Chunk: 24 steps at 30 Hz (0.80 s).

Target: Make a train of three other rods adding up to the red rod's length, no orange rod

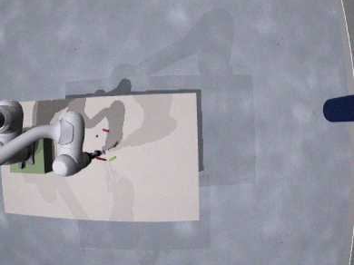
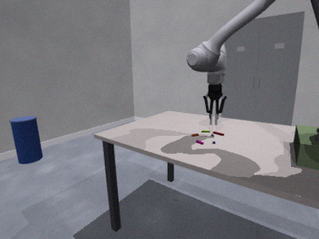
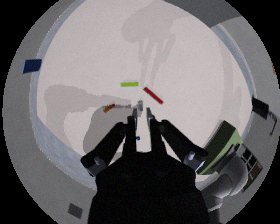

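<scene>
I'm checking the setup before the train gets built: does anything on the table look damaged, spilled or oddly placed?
Nothing stands out. The red rod, lime rod, orange rod, two magenta rods and blue rod lie flat and scattered on the table; the gripper has its jaws nearly shut among them.

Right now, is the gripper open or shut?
Nearly shut: in the wrist view the gripper has its fingers close together, tips by a small grey rod. Whether they pinch it, cannot tell.
</scene>
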### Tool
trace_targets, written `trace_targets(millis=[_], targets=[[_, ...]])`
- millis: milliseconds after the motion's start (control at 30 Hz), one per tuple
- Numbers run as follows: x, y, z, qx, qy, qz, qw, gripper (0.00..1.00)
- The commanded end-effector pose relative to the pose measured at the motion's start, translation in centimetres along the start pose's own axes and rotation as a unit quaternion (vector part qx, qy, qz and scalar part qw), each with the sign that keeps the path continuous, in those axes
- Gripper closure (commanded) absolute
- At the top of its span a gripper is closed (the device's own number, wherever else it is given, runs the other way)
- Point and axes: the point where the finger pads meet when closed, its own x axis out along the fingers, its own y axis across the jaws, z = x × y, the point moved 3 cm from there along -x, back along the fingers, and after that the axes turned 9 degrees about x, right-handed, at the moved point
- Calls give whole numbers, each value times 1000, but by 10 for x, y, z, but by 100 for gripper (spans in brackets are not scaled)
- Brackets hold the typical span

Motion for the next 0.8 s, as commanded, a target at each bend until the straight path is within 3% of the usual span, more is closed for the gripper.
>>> trace_targets(millis=[0,767], targets=[[0,0,0,0,0,0,1000,85],[11,0,0,0,0,0,1000,85]])
